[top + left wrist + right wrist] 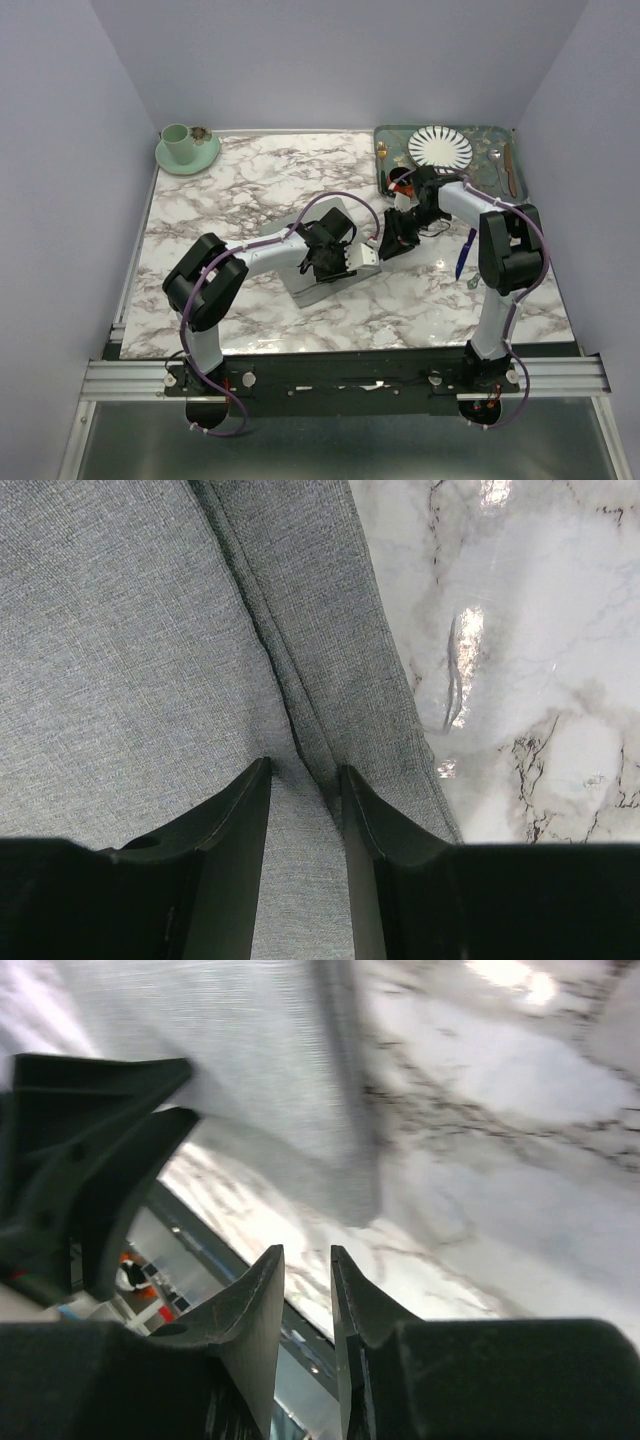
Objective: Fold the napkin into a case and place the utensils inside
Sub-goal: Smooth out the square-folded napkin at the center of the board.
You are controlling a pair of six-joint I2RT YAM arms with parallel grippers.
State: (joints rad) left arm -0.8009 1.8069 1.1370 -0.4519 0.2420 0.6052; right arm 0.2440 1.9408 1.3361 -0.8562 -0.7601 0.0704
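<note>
The grey napkin (312,288) lies folded in the middle of the marble table. My left gripper (328,262) points down onto it. In the left wrist view its jaws (305,770) stand apart, tips resting on the napkin (120,630) astride a long fold edge, which runs between them. My right gripper (392,243) hovers at the napkin's right edge. Its jaws (307,1252) are a narrow gap apart with nothing in them, just short of a napkin (270,1060) corner. A blue-handled utensil (463,252) lies on the table to the right, beside the right arm.
A green tray (450,127) at the back right holds a striped plate (440,147), a small gold fork (382,155), a spoon (497,162) and a brown-handled piece (512,170). A green cup (180,142) stands on a saucer at the back left. The left gripper's body (90,1160) is close on the right wrist view's left.
</note>
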